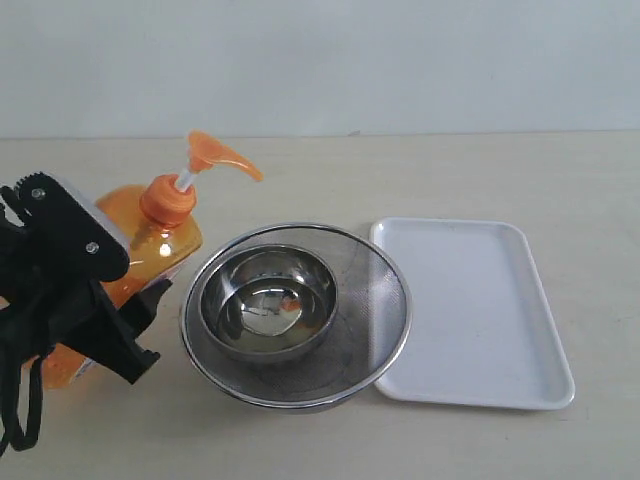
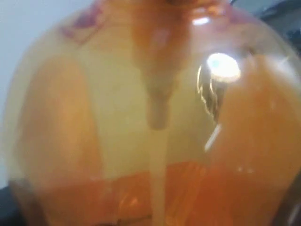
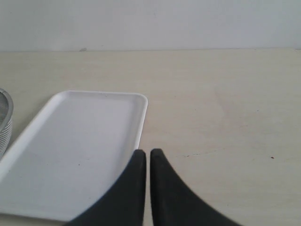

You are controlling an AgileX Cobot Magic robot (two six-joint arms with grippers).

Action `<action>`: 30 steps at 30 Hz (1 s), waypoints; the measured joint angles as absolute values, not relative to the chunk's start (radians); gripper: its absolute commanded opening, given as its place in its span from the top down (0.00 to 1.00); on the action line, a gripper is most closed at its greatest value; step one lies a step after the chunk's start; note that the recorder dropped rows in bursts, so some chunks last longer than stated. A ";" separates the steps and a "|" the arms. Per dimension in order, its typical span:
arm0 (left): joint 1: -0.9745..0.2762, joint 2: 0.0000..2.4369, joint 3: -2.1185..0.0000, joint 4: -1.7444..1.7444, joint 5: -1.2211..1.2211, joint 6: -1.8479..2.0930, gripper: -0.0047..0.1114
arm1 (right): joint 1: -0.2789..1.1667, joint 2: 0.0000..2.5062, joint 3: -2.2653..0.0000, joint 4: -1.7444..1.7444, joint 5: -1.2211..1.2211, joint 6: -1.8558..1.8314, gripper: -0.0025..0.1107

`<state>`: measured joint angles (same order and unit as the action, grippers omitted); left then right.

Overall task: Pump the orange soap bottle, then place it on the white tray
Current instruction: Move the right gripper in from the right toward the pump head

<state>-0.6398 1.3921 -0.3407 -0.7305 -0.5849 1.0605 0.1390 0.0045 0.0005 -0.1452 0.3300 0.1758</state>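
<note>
The orange soap bottle (image 1: 168,243) leans to the right at the left side of the table, its orange pump head (image 1: 215,155) raised on the white stem and pointing right. My left gripper (image 1: 105,292) is shut on the bottle's body, one black finger on each side. The translucent orange bottle (image 2: 141,117) fills the left wrist view and hides the fingers there. To the right lies the white tray (image 1: 480,310), with nothing on it. In the right wrist view my right gripper (image 3: 148,153) is shut and holds nothing, beside the corner of the tray (image 3: 80,146). That arm does not show in the exterior view.
A steel bowl (image 1: 268,300) sits inside a wider mesh steel bowl (image 1: 385,300) between the bottle and the tray, its rim touching the tray's left edge. The stacked bowls' edge (image 3: 3,122) shows in the right wrist view. Bare tabletop lies beyond the tray.
</note>
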 measured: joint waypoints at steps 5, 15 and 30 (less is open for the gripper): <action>-0.640 1.405 -0.343 -0.798 -0.643 1.093 0.92 | 0.139 0.004 0.001 -0.145 0.330 0.176 0.98; -0.640 1.405 -0.343 -0.787 -0.637 1.096 0.92 | 0.139 0.004 0.001 -0.145 0.330 0.176 0.98; -0.640 1.405 -0.343 -0.759 -0.635 1.066 0.92 | 0.139 0.004 0.001 -0.266 0.225 0.162 0.98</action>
